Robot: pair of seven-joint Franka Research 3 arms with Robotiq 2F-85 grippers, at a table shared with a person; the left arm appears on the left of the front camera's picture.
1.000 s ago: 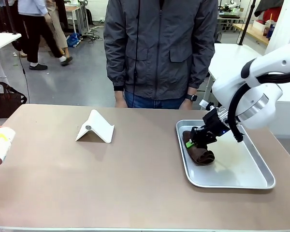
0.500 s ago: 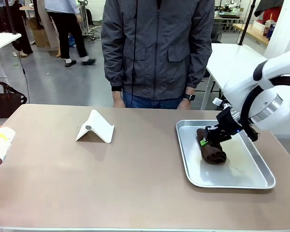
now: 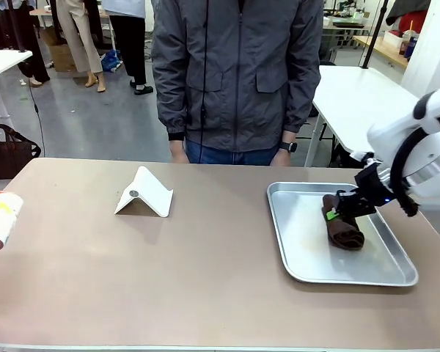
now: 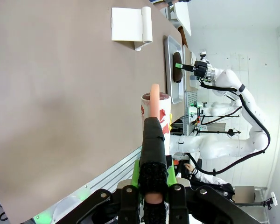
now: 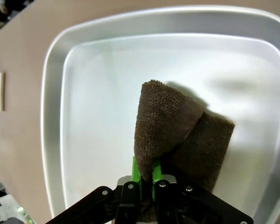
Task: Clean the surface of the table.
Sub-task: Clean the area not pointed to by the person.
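Note:
The tan-brown table spreads across the front view and also shows in the left wrist view. A steel tray lies on its right part. Inside the tray, my right gripper is shut on a folded brown cloth that rests on the tray floor. From the right wrist, the cloth rises out of the shut right gripper above the tray. My left gripper is shut on a red-and-white paper cup, and the cup sits at the table's left edge.
A white folded stand sits left of centre on the table. A person in a grey jacket stands at the far edge with hands hanging down. White tables stand behind on the right.
My right gripper has dragged the brown cloth rightward across the tray, from its left part toward the middle right. The cup and stand have stayed put.

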